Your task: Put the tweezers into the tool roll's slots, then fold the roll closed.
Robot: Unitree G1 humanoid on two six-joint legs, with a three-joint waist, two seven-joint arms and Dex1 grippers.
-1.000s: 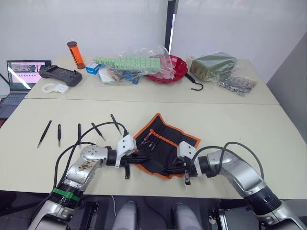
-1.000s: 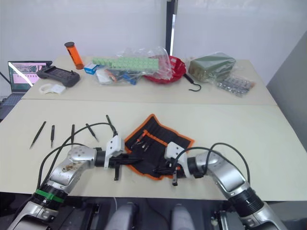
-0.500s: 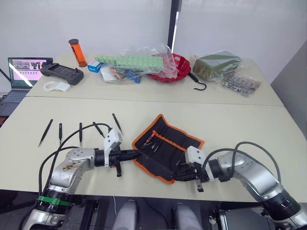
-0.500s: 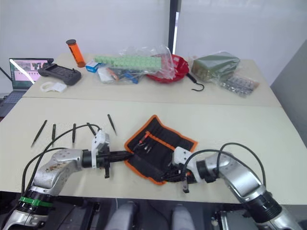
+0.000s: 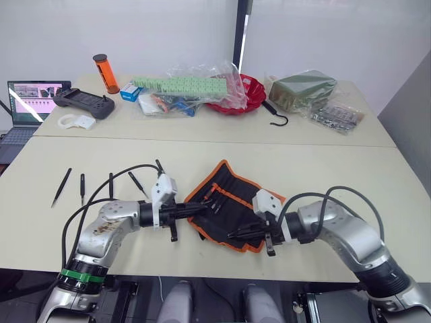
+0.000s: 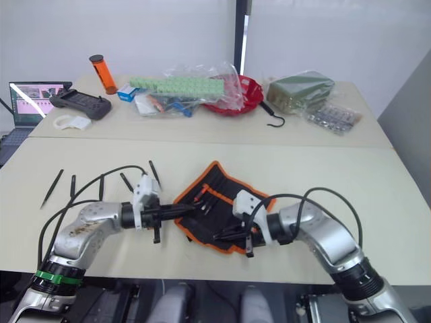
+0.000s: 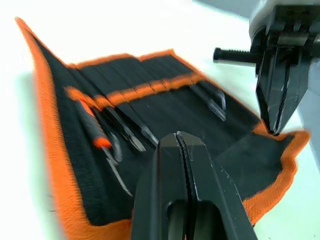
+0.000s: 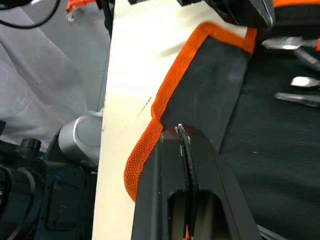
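The tool roll lies open on the near table with its near side lifted, between the two grippers, its orange edging showing all round. Its slots run in rows across the inner face, and a few tools already sit in them, one with an orange handle.

The left gripper has its fingers pressed together with the roll's edge between them; its tip is at the roll's left edge, over the fabric. The right gripper is also pinched to a narrow line, its tip over the roll's near orange border. The two tips point toward each other across the roll, near but apart.

The tweezers lie loose in a row on the table, beyond and outward of the left gripper, well clear of the roll; five slim black pieces can be counted, the nearest one partly behind the arm's cable.

On the far table, well beyond both grippers, sit a black hook, a red bowl, an orange cylinder and a laptop.
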